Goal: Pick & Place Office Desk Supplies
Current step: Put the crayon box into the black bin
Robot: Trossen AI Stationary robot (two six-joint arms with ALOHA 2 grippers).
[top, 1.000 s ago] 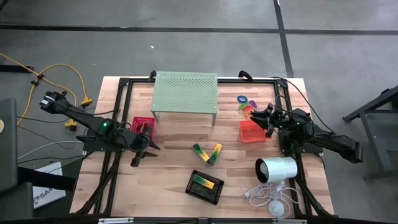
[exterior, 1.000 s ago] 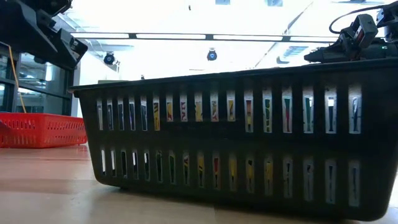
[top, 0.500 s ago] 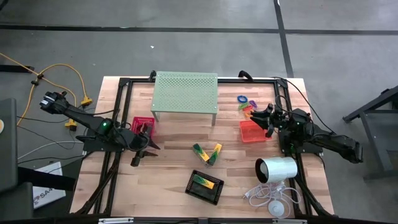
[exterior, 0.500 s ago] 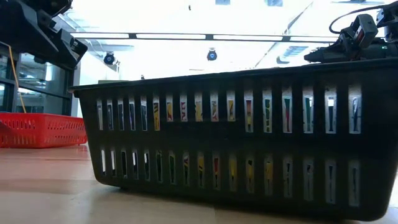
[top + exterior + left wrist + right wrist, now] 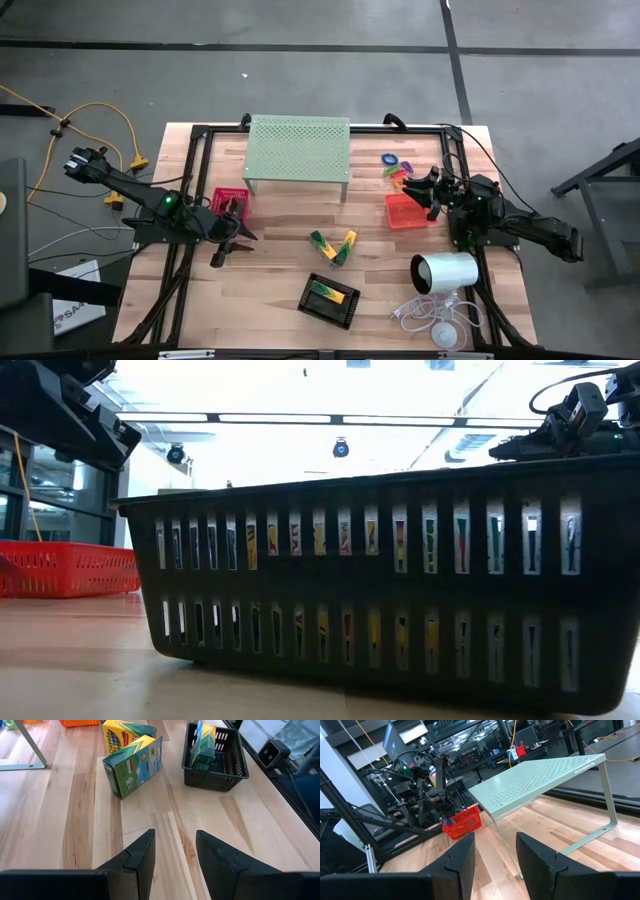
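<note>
Across the middle of the high view, the table (image 5: 270, 290) carried the supplies spread apart, probably so each could be reached alone: two crayon boxes (image 5: 333, 246) at centre, a black tray (image 5: 331, 299) holding a third box at lower centre, a pink-red tray (image 5: 229, 201) at left and an orange tray (image 5: 406, 211) at right, with small coloured rings (image 5: 392, 161) above it. The left gripper (image 5: 222, 252) hung beside the pink-red tray; the right gripper (image 5: 424, 189) hovered over the orange tray's upper edge. A green perforated stand (image 5: 298, 148) sat at upper centre.

At table height, the black tray (image 5: 400, 590) filled the low view and hid nearly everything behind it; only a red tray (image 5: 65, 569) showed at left.

From the left wrist view, the fingers (image 5: 142, 857) stood apart with bare wood between them, gripping nothing, aimed toward the crayon boxes (image 5: 132, 767) and black tray (image 5: 215, 762).

From the right wrist view, its fingers (image 5: 465, 855) were likewise parted and empty; the orange tray below them was out of sight, while the stand (image 5: 540, 780) and far pink-red tray (image 5: 463, 822) showed.
</note>
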